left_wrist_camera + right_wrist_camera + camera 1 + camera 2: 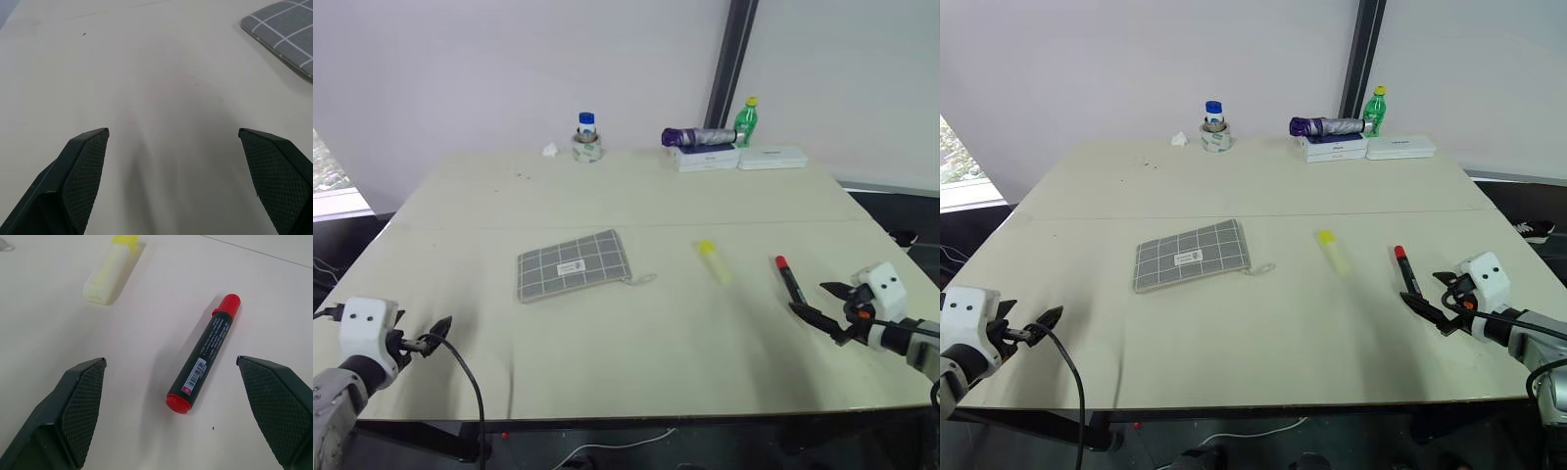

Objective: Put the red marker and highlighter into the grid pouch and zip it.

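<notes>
Far bench [636, 343] edge: taped jar [587, 139], folded purple umbrella [698, 137] on white boxes [739, 158], green bottle [746, 119], all well clear. Grid pouch [574, 264] flat fabric, mid-bench. Stubby highlighter [713, 260] and slim red marker [204, 353] to its right, nothing blocking. Left tool [173, 161], right tool [171, 401] both wide, empty.

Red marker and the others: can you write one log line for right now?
red marker: on table, untouched | highlighter: on table | grid pouch: flat, empty-handed | left gripper: open | right gripper: open, facing marker
</notes>
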Available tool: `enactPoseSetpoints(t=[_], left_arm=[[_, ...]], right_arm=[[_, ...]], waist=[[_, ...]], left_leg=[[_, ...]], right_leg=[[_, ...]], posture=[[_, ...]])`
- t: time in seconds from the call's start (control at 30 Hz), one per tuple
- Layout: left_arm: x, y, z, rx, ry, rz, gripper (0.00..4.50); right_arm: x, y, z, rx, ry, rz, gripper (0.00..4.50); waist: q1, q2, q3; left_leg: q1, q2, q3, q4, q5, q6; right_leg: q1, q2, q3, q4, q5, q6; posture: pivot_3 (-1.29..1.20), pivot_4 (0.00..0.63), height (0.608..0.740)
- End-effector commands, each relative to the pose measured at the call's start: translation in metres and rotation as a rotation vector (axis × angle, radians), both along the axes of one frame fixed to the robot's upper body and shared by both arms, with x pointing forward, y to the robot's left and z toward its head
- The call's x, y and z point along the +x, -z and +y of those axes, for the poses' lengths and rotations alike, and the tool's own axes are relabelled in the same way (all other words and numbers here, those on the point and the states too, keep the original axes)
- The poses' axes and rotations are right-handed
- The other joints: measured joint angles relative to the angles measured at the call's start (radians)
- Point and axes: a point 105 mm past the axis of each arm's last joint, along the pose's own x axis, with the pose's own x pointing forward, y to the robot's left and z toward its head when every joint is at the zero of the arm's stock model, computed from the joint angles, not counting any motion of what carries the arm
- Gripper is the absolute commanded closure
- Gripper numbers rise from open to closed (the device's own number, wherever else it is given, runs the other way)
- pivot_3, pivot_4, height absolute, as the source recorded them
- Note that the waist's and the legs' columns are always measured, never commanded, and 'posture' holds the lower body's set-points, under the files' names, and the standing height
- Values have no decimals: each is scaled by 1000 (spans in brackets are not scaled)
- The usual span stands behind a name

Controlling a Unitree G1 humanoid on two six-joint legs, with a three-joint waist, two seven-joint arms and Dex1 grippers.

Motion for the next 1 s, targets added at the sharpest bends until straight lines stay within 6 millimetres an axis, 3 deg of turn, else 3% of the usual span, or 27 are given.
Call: enactPoseSetpoints(t=[0.03, 0.27, 0.4, 0.7, 0.8, 1.0], left_arm=[[-2, -16, 4, 33, -12, -49, 0], [0, -16, 0, 10, 0, -57, 0], [3, -17, -6, 27, 25, -64, 0], [13, -19, -23, 62, 116, -77, 0], [17, -20, -24, 69, 127, -80, 0], [21, -17, -29, 167, 183, -56, 0]], right_arm=[[0, -17, -3, -21, -4, -55, 61], [4, -19, 0, -21, -10, -66, 61], [9, -27, 11, -14, -42, -96, 61], [21, -45, 65, 23, -178, -167, 61], [21, -46, 80, 25, -211, -171, 881], [33, -44, 116, 10, -260, -167, 3963]], waist=[[0, 0, 0], [0, 0, 0], [-1, 0, 0], [2, 0, 0], [3, 0, 0], [-7, 0, 0]], left_leg=[[0, 0, 0, 0, 0, 0], [0, 0, 0, 0, 0, 0], [0, 0, 0, 0, 0, 0], [0, 0, 0, 0, 0, 0], [-1, 0, 0, 0, 0, 0], [-1, 1, 0, 0, 0, 0]], right_leg=[[0, 0, 0, 0, 0, 0], [0, 0, 0, 0, 0, 0], [0, 0, 0, 0, 0, 0], [0, 0, 0, 0, 0, 0], [0, 0, 0, -1, 0, 0], [-1, 1, 0, -1, 0, -1]], posture=[[0, 150, 737], [0, 150, 737], [0, 150, 737], [0, 150, 737], [0, 150, 737], [0, 150, 737]])
